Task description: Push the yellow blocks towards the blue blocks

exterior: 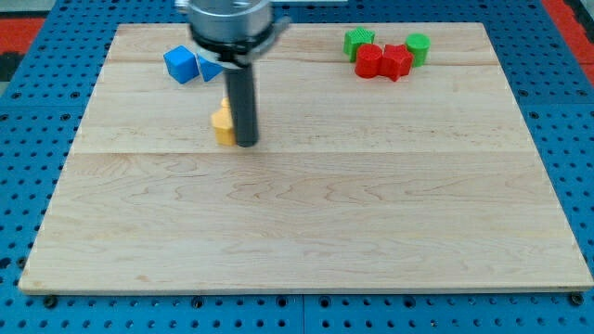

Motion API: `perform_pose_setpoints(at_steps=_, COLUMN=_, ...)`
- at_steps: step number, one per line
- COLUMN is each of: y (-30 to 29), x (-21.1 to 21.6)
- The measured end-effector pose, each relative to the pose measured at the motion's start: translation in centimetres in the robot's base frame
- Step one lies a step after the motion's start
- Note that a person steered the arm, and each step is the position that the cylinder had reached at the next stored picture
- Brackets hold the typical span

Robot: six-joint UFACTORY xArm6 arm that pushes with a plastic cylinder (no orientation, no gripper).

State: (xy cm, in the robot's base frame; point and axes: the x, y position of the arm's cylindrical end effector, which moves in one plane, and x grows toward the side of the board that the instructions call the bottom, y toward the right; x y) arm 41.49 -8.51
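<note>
Yellow blocks (223, 124): small wooden pieces, partly hidden behind the rod, touching my tip (247, 144) on its left.
Blue blocks (182, 65): wooden cube and a partly hidden piece, near, toward the view's top.
Jaws: none; bare rod.
Progress: gap remains; push unfinished.

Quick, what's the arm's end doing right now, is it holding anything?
No gripper, so it holds nothing. My tip rests on the board, against the right side of the yellow blocks, below the blue blocks.

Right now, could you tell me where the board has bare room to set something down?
The whole lower half below my tip and the yellow blocks is bare. The top edge is crowded: blue blocks left, red blocks and green blocks right.
</note>
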Motion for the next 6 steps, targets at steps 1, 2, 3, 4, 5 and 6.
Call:
perform_pose_setpoints(at_steps=1, y=-3.0, x=-4.2)
perform_pose_setpoints(at_steps=2, y=-6.3, x=-7.2)
perform_pose_setpoints(at_steps=3, y=-5.9, x=-4.1)
perform_pose_setpoints(at_steps=4, y=-6.3, x=-0.5)
perform_pose_setpoints(at_steps=5, y=-12.3, x=-3.1)
perform_pose_setpoints(at_steps=6, y=-10.8, x=-5.8)
